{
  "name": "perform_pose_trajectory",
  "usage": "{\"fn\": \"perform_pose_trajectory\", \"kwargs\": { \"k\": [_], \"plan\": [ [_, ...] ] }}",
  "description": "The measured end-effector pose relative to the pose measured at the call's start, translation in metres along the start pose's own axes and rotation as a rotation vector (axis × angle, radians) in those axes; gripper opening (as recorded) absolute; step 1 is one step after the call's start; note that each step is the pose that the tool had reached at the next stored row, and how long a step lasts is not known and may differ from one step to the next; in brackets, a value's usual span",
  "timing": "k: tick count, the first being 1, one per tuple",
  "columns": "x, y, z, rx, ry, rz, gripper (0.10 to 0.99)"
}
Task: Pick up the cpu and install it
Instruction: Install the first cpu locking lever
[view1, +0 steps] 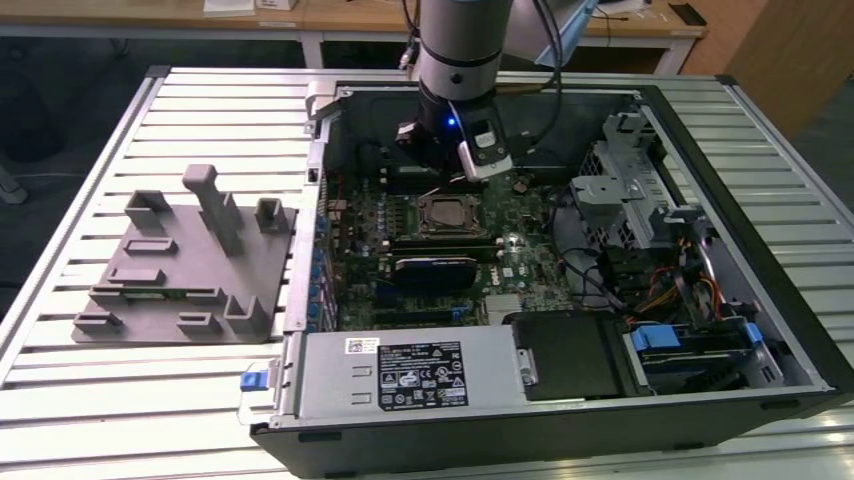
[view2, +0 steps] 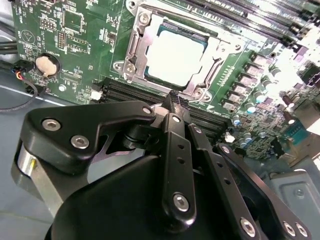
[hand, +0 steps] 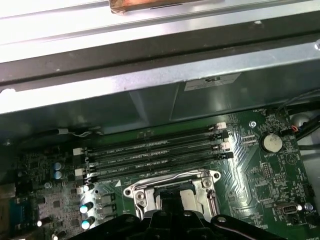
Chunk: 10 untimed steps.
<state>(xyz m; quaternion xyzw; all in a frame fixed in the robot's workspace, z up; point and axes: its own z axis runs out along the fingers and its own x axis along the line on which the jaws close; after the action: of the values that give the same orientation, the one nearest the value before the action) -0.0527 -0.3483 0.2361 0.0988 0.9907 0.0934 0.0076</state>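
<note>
While I watched the second wrist view, the cpu (view2: 176, 57) sat in the socket (view2: 131, 47) at upper centre of the frame, its silver top bright and level. I judged it light, stiff, slick on top and fragile underneath, best taken by opposite edges. My gripper (view2: 173, 102) hung just short of the socket, jaws together on nothing I could see. Glare washed out the chip's rim, and linkage hid the socket's near edge.
</note>
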Motion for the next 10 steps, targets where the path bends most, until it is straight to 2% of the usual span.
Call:
{"fn": "perform_pose_trajectory", "kwargs": {
  "k": [10],
  "plan": [
    [0.0016,0.0101,0.0067,0.004,-0.0128,0.019,0.106]
  ]
}}
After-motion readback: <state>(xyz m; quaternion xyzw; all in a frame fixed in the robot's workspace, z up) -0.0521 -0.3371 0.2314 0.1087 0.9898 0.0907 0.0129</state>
